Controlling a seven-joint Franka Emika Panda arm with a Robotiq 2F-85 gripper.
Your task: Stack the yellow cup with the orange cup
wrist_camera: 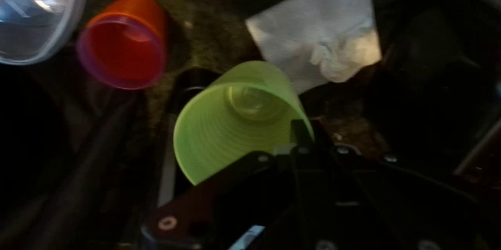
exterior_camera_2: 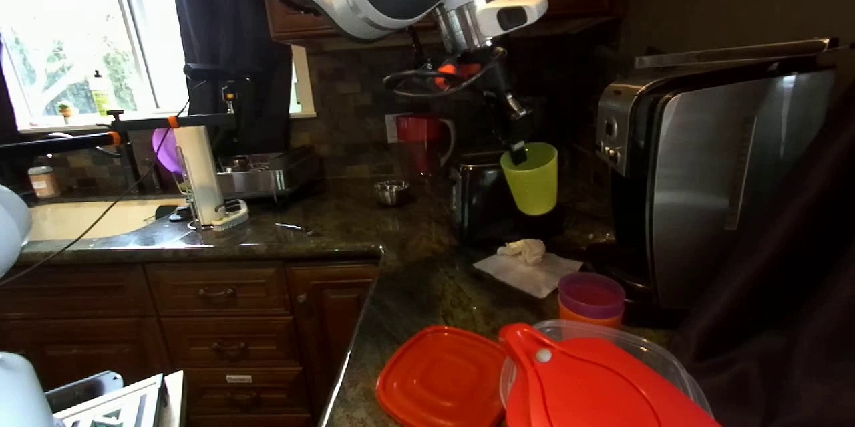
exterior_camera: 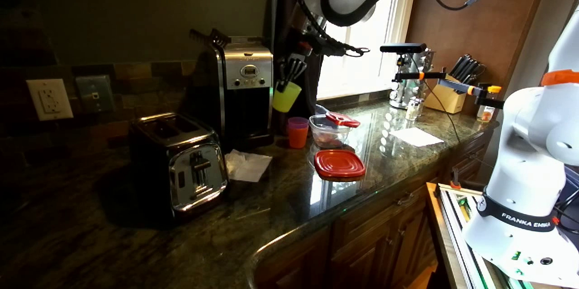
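The jaws pinch the wall of the tilted yellow cup [exterior_camera_2: 533, 183] above the bench [exterior_camera_2: 427, 283]. A purple cup [exterior_camera_2: 591, 300] sits inside the upright orange cup [exterior_camera: 297, 139], just beside a clear bowl [exterior_camera: 329, 135]; a napkin [exterior_camera: 249, 167] lies near the toaster [exterior_camera: 178, 167] and coffee maker [exterior_camera: 246, 94].

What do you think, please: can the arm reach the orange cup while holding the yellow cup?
Probably yes, for stacking: nothing visible hangs over the orange cup, though a purple cup seems nested in it. Grasping it looks unlikely, since the fingers hold the yellow cup.
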